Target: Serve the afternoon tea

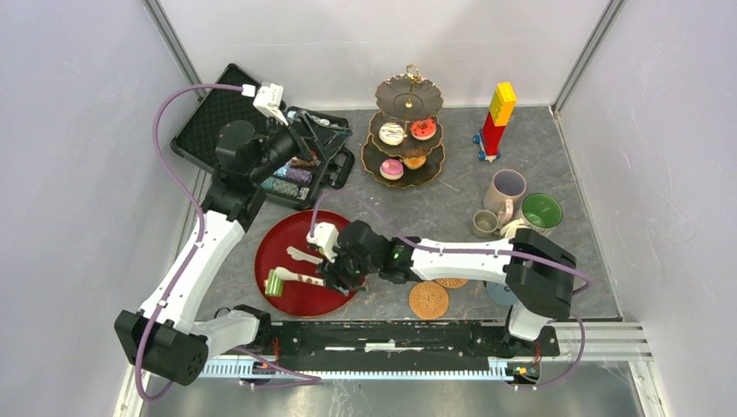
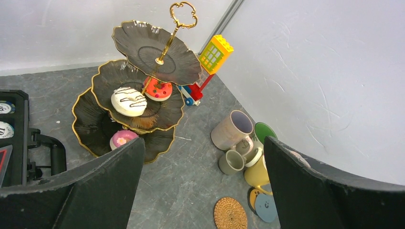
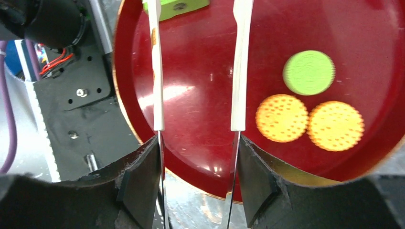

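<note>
a: where's the right gripper [image 3: 198, 140]?
b: low over the red tray [image 3: 200, 71]. its fingers press on the outsides of the two arms of the tongs [image 3: 237, 71], so it's clamped on them. the arms themselves stand apart, with bare tray between.
a: any sweets there?
b: one green round sweet [image 3: 308, 72] and two orange round sweets [image 3: 282, 118], the orange pair touching. all three lie off to one side of the tongs, none between the arms.
a: edges?
b: the tray's near rim sits just beside the black rail [image 1: 391, 334] along the table's front edge.
a: left gripper [image 2: 203, 143]?
b: fingers wide apart, nothing in them, up by the black case [image 1: 209, 130] at the back left.
a: and the stand [image 2: 143, 45]?
b: near the back wall. top tier bare, white striped donut [image 2: 128, 101] and red donut [image 2: 157, 89] on the middle tier, pink donut [image 2: 122, 139] on the bottom one.
a: mugs?
b: lilac mug [image 1: 504, 191], green-lined mug [image 1: 541, 211], small grey mug [image 1: 484, 223] and yellow mug [image 2: 255, 174], bunched tight by the right wall. a woven coaster [image 1: 428, 300] and a blue coaster [image 2: 265, 207] lie nearer the front.
a: room to move?
b: bare table [image 1: 452, 195] between tray and stand, and between stand and mugs. the block tower [image 1: 497, 117] stands in the back right corner, apart from the stand.
</note>
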You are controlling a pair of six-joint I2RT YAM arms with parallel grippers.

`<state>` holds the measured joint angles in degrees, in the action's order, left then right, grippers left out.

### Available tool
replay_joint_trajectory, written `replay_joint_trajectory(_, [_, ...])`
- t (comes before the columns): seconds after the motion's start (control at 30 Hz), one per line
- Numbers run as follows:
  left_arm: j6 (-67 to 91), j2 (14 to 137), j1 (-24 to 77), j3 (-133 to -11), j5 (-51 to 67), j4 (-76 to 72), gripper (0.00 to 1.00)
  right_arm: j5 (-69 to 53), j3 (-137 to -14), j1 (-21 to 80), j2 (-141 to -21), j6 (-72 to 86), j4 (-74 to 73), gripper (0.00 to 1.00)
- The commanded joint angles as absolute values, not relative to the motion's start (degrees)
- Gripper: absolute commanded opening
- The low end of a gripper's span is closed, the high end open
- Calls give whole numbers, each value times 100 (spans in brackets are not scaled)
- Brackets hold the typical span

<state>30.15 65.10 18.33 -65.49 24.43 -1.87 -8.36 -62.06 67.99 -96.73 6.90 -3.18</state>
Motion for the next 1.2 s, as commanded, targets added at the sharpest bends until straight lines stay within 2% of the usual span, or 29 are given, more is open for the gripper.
replay_joint_trajectory(0.0, [3251,6560,1802,-6601,2551,-404,100,-409,-6287,7179,-9805,1056,91,61])
replay_joint_trajectory(0.43, [3209,6566,1802,-6618,2524,-360,100,793,-7265,7818,-10614,702,-828,62])
replay_joint_trajectory(0.63, [3207,6546,1801,-6627,2531,-352,100,1749,-7575,7831,-10817,783,-1276,61])
replay_joint_trajectory(0.9, [3248,6551,1799,-6631,2557,-352,100,2330,-7230,7644,-10514,920,-1535,61])
replay_joint_trajectory(1.17, [3253,6530,1798,-6636,2564,-352,100,2049,-6601,7453,-9953,703,-1199,62])
